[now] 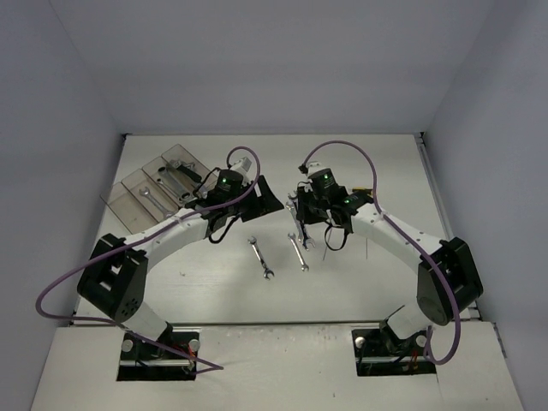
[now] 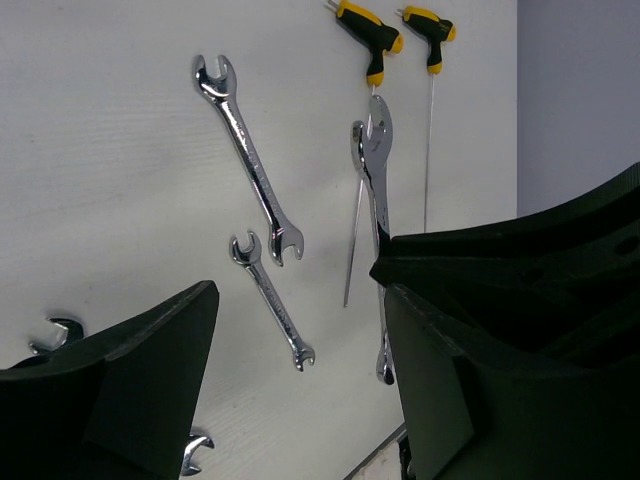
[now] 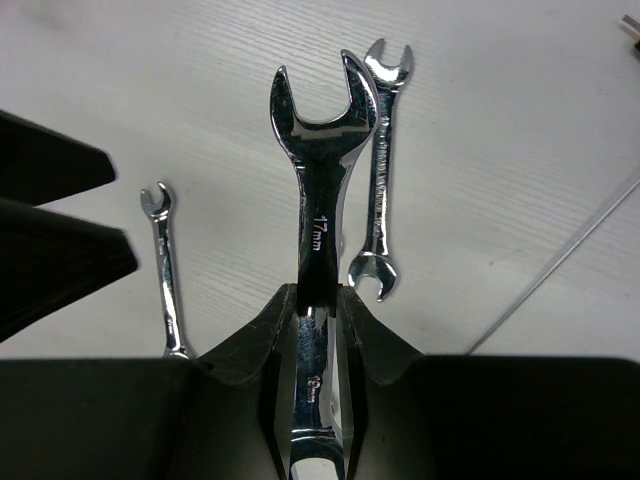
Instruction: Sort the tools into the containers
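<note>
My right gripper point(image 1: 301, 214) is shut on a large chrome wrench marked 17 mm point(image 3: 318, 200), held above the table; its open end sticks out past the fingertips point(image 3: 278, 320). My left gripper point(image 1: 265, 199) is open and empty, jaws wide, right next to the right gripper. In the left wrist view the held wrench point(image 2: 378, 190) hangs beside my right finger point(image 2: 480, 330); I cannot tell if they touch. Loose wrenches lie on the table point(image 1: 261, 257) point(image 1: 298, 251) point(image 2: 248, 160) point(image 2: 272, 300). The containers point(image 1: 128, 201), clear bins at the back left, hold wrenches point(image 1: 175, 175).
Two yellow-handled hex keys point(image 2: 370, 40) point(image 2: 428, 25) lie to the right of the wrenches, near the right arm point(image 1: 364, 193). A wrench point(image 3: 378, 170) lies on the table under the held one. A small wrench point(image 3: 165, 270) lies to its left. Grey walls enclose the table.
</note>
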Action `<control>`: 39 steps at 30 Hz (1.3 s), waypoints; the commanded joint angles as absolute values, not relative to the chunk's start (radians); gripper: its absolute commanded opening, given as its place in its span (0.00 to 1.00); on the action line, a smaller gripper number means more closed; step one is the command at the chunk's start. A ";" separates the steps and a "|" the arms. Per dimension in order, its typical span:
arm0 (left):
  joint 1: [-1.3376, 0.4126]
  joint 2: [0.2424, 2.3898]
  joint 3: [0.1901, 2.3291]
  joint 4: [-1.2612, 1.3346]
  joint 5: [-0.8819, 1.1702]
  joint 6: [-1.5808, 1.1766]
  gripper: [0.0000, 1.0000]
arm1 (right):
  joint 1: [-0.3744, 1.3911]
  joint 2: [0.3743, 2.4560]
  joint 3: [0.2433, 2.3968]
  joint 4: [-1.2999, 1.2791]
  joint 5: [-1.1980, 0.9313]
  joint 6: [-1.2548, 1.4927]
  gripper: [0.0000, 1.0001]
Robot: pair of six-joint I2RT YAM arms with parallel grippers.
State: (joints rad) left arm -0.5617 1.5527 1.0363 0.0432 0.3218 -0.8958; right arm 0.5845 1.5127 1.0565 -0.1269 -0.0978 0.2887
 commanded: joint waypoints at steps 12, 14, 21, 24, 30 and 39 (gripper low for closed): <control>-0.575 1.657 1.154 0.282 0.376 -1.019 0.56 | 0.628 1.466 1.101 -0.018 -0.206 0.326 0.00; -0.578 1.670 1.161 0.282 0.374 -1.026 0.54 | 0.629 1.462 1.104 -0.011 -0.211 0.330 0.00; -0.587 1.699 1.175 0.293 0.390 -1.049 0.37 | 0.630 1.458 1.103 0.005 -0.226 0.349 0.00; -0.593 1.697 1.178 0.295 0.394 -1.055 0.25 | 0.630 1.455 1.101 0.028 -0.224 0.351 0.00; -0.582 1.673 1.162 0.295 0.396 -1.057 0.00 | 0.630 1.452 1.108 0.032 -0.223 0.355 0.00; -0.442 1.572 1.103 0.269 0.417 -1.085 0.00 | 0.630 1.395 1.098 0.011 -0.171 0.340 0.58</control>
State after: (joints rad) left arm -0.5284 1.6994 1.1057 0.2129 0.3989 -1.0554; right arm 0.6235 1.4886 1.0565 -0.0418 -0.2022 0.3446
